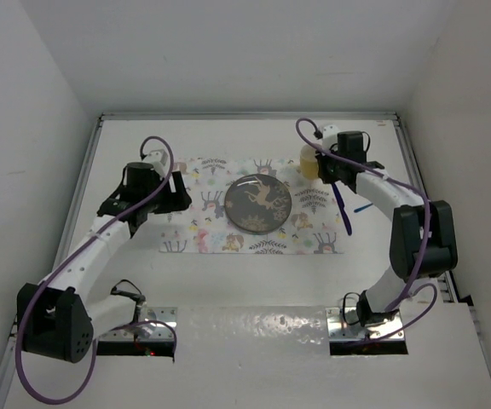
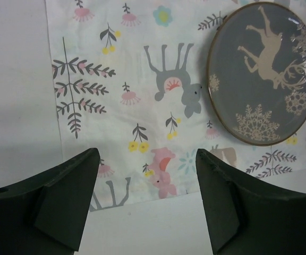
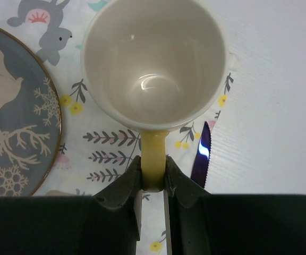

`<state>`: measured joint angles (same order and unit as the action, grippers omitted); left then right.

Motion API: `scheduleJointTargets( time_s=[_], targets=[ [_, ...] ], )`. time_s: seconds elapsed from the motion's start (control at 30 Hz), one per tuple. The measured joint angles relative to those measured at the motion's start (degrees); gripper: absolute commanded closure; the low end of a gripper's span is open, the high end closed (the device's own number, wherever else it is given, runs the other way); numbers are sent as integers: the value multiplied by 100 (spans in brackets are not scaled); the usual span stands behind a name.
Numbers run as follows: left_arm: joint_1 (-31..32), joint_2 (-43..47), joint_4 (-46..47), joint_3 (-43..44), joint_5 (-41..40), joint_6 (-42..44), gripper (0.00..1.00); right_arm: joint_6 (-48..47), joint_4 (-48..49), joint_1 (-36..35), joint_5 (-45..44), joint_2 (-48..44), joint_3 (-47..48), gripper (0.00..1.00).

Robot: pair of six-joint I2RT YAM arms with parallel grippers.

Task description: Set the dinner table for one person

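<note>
Across the top view's middle, white surface (image 1: 228, 136) carrying deer placemat (image 1: 203, 232) and dark plate (image 1: 258, 204), left claw (image 2: 146, 155) spread open, empty, over the mat's left edge, right claw (image 3: 153, 171) clenched on the handle of cream mug (image 3: 153, 69), possibly lifted.

This is looking like a robotics lab test cell rather than a home. Plain white walls (image 1: 24, 102) are boxing in a bare white worktop (image 1: 228, 136) with silver edge rails (image 1: 245, 115) at nine, twelve and three o'clock. The left arm (image 1: 92, 247) and the right arm (image 1: 399, 200) are sitting bolted to metal plates (image 1: 254, 328) at six o'clock, with purple cables (image 1: 156, 149) looping off them. Only a deer-printed placemat (image 1: 203, 230) and the tableware are lending a domestic touch.
</note>
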<state>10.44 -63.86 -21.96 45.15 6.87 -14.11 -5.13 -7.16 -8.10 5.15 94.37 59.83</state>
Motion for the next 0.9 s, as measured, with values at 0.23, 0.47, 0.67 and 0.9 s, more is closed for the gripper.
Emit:
scheduleJointTargets(
  time_s=[0.23, 0.47, 0.67, 0.9],
  targets=[
    [-2, -28, 166, -258, -24, 103, 26, -52, 273, -2, 118, 306, 55, 100],
    [-4, -33, 323, -258, -26, 177, 24, -127, 557, 7, 79, 361, 55, 100],
    [-4, -66, 385, -258, -22, 188, 24, -181, 737, 11, 72, 431, 52, 100],
    [-4, -76, 402, -262, -15, 205, 23, -302, 977, 81, 85, 483, -138, 96]
  ],
)
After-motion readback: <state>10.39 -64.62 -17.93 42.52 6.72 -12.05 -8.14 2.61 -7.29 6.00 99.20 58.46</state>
